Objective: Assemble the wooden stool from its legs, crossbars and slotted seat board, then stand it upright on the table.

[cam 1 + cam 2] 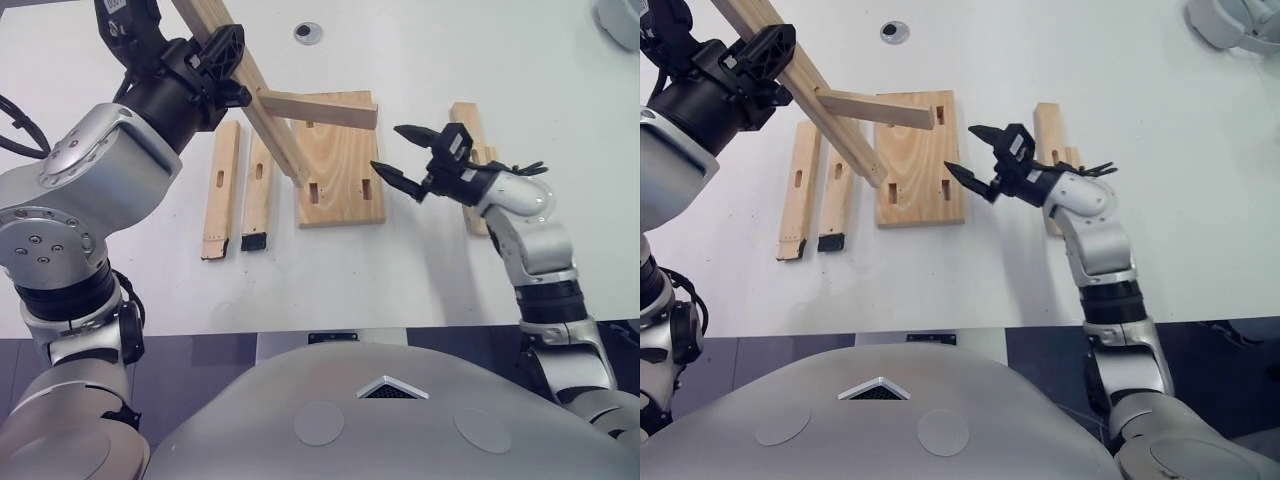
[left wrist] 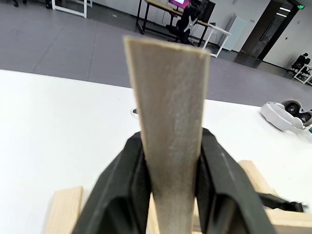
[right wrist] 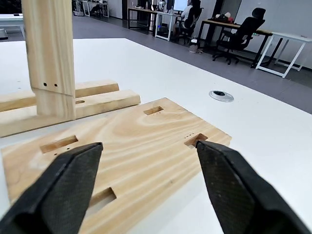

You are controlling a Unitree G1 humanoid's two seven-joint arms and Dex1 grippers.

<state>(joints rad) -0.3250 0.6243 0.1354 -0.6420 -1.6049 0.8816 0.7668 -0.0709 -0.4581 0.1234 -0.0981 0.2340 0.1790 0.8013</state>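
Early: left claw pinches leg with crossbar joined, right claw spread beside seat board, slots empty, loose legs below left claw.

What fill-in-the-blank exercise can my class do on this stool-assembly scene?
The left hand is shut on a leg with a crossbar attached, while the right hand is ____.
The seat board has ____ slots.
Two loose legs lie flat on the table on the board's ____ side.
Missing words: open; four; left.
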